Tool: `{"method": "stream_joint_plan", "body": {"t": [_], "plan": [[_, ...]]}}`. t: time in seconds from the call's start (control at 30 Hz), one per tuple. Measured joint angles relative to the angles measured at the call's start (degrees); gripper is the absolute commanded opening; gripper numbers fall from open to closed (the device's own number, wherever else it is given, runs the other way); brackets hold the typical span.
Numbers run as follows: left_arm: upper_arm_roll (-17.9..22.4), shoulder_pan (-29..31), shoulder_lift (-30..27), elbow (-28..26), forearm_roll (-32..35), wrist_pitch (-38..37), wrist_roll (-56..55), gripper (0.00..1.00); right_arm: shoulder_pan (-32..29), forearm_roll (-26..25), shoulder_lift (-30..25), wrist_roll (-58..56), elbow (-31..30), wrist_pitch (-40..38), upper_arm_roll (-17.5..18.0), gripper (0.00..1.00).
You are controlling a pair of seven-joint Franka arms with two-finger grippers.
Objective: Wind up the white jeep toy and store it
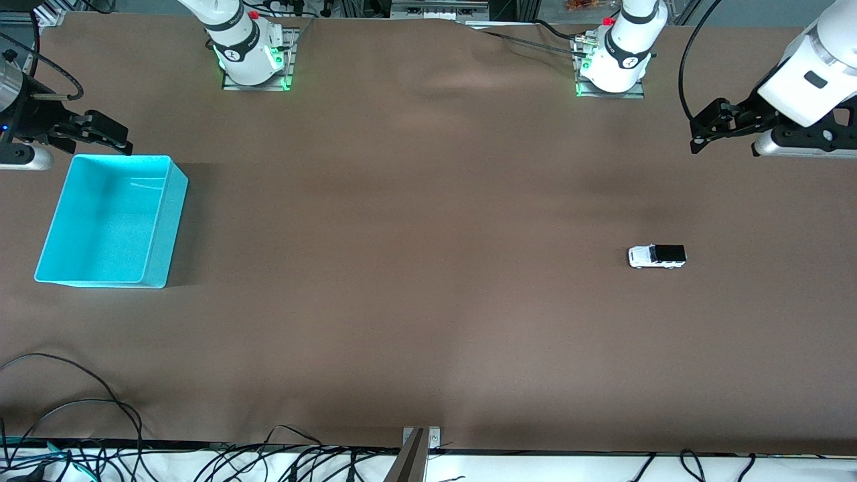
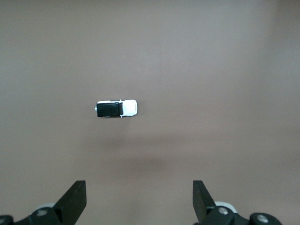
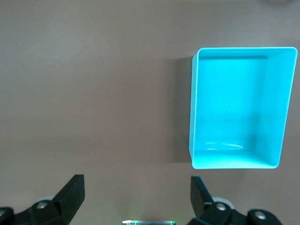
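The white jeep toy (image 1: 657, 256) stands on its wheels on the brown tabletop (image 1: 415, 268), toward the left arm's end, roughly midway between the edge where the robots' bases stand and the edge nearest the front camera. Its black roof sits at the end of the car that points to the left arm's end of the table, and its white hood points toward the middle. Bare tabletop lies all around it; nothing touches it or stands between it and either gripper.

The turquoise bin (image 1: 161, 221) rests near the right arm's end of the tabletop, well apart from the jeep, with the whole middle stretch of the table between them. The bin is open at the top and holds nothing; its long sides run from the bases' edge toward the front camera's edge.

The left gripper (image 1: 699, 137) hangs in the air over the left arm's end of the tabletop, its fingers (image 2: 75, 199) spread wide and holding nothing. In the left wrist view the jeep (image 2: 116, 108) lies on the table below, clear of the fingertips.

The right gripper (image 1: 120, 140) hovers over the bin's rim at the corner closest to the bases, fingers (image 3: 72, 194) likewise spread wide with nothing between them. The right wrist view shows the bin (image 3: 197, 117) below it.

Loose black cables (image 1: 80, 428) trail along the edge nearest the front camera.
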Motion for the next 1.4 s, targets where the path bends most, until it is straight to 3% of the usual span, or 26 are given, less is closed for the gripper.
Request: {"method": "stream_joint_plan", "body": {"t": [1.07, 1.4], "plan": [[0.64, 7.21, 10.88, -0.48, 0.0, 5.59, 32.57, 1.0, 0.01, 0.0, 0.0, 0.0, 0.04, 0.04, 0.01, 1.0], [0.65, 9.55, 13.85, -4.91, 0.0, 13.35, 47.85, 1.0, 0.01, 0.0, 0.0, 0.0, 0.06, 0.12, 0.01, 1.0]]}}
